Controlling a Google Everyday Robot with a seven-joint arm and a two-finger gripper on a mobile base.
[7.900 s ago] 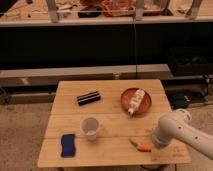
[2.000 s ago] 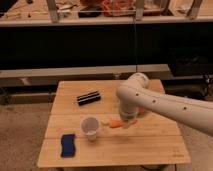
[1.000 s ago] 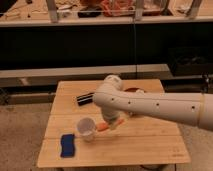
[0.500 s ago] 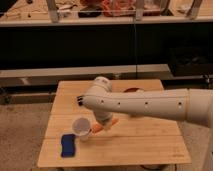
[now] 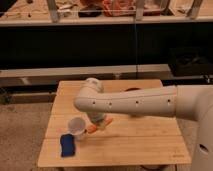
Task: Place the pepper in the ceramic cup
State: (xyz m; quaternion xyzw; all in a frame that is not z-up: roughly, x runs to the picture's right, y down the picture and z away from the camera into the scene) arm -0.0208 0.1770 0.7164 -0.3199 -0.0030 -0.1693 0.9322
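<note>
Over the wooden table [image 5: 142,142], the robot's gripper [image 5: 98,125] hangs just right of the ceramic cup [image 5: 77,125], clenched on the pepper [image 5: 106,122], which slants orange beneath the arm and off the boards. The carrying step looks nearly done; the pepper is beside the cup's rim, not yet above its mouth. Next comes a short shift left, tipping the pepper end-down before release. A blue sponge [image 5: 66,145] lies near the cup.
</note>
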